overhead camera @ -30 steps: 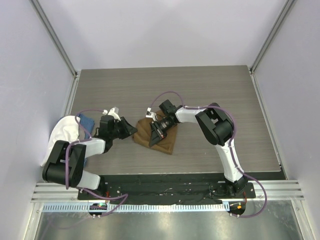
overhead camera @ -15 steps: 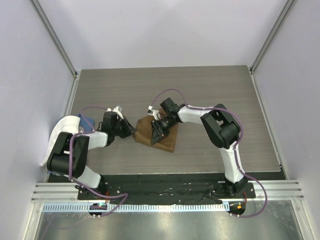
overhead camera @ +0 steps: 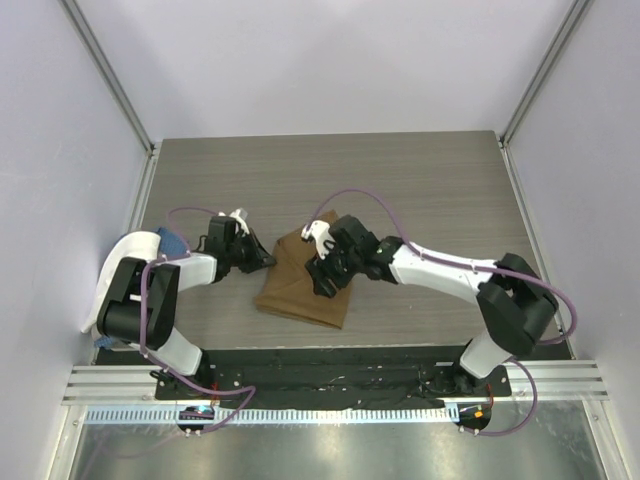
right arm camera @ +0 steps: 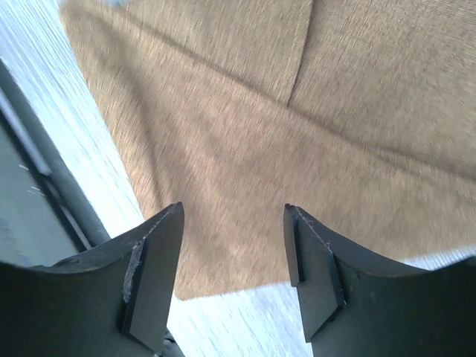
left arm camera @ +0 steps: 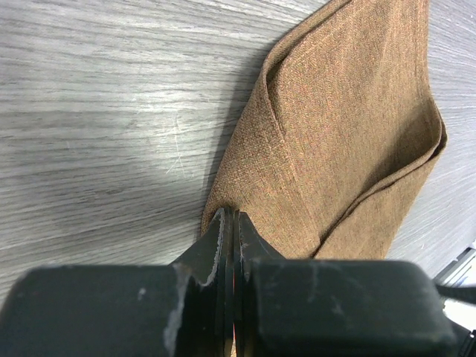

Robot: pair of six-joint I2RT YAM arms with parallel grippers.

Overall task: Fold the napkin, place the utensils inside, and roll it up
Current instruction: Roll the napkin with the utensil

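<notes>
The tan-brown napkin lies folded in the middle of the table. My left gripper is at its left corner. In the left wrist view the jaws are shut, their tips on the napkin's corner, with a sliver of cloth between them. My right gripper hovers over the napkin's right part. In the right wrist view it is open and empty above the napkin's near edge. The gold spoon is not in view.
A white cloth and a blue cloth lie at the table's left edge, behind the left arm. Grey walls close the table on three sides. The black rail runs along the near edge.
My left gripper has stayed at the napkin's left corner. The right gripper has shifted nearer and its arm has stretched out. The napkin now spreads wider toward the near left.
</notes>
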